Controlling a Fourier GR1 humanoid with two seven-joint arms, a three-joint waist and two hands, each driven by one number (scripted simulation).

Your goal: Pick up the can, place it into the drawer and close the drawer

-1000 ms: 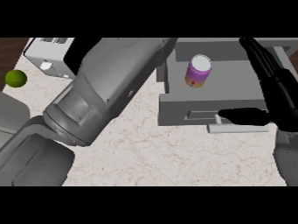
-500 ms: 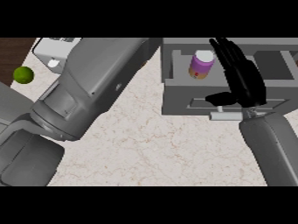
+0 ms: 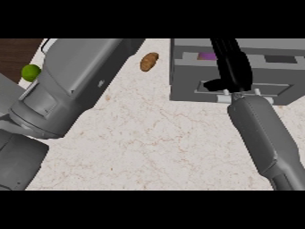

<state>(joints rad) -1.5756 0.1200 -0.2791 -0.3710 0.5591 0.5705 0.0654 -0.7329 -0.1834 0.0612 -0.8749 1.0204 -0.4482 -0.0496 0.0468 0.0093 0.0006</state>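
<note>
The grey drawer unit (image 3: 188, 85) stands at the counter's upper right. Only a sliver of the purple can (image 3: 206, 56) shows inside the drawer, just under the unit's top edge. My right hand (image 3: 232, 69) lies over the drawer's front with its fingers straight and pointing away from me, its thumb sticking out to the left. It holds nothing. The hand hides part of the drawer's opening. My left forearm (image 3: 75, 89) crosses the left half of the view, and its hand is out of sight beyond the top edge.
A brown oval food item (image 3: 149, 61) lies on the counter left of the drawer unit. A green lime (image 3: 31, 72) sits at the far left near the dark wooden strip (image 3: 6, 56). Pale marble counter (image 3: 154, 143) fills the middle.
The right hand has moved forward and left along the drawer. The drawer sits further in, so the can is now almost hidden. A brown food item has come into view.
</note>
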